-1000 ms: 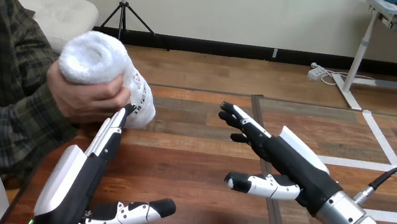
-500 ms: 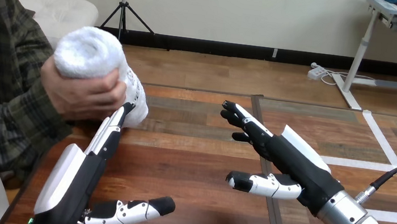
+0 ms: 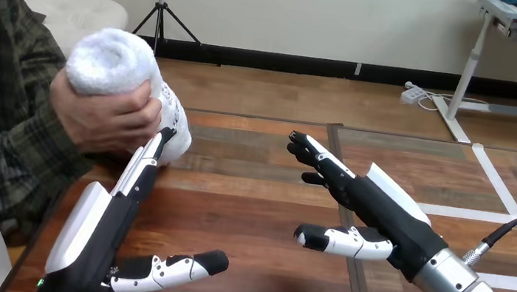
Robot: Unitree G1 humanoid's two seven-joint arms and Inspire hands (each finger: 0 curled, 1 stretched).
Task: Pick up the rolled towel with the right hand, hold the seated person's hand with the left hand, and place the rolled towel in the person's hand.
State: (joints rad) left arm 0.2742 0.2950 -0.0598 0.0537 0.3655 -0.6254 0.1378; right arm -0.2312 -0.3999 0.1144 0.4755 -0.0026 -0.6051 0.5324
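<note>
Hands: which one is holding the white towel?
The person's hand, at the view's left: its fingers curl round the rolled towel. The robot's left hand points straight fingers forward beside it, and its right hand is open, holding nothing.

Rolled towel (image 3: 112, 62) lies in person's hand (image 3: 99, 120), far left.

We see the rolled towel (image 3: 111, 61) — white, fluffy, tilted, its spiral end facing us — clasped by the person's hand (image 3: 99, 120), fingers curled round its middle, held up over the left side of the wooden table (image 3: 263, 206).
</note>
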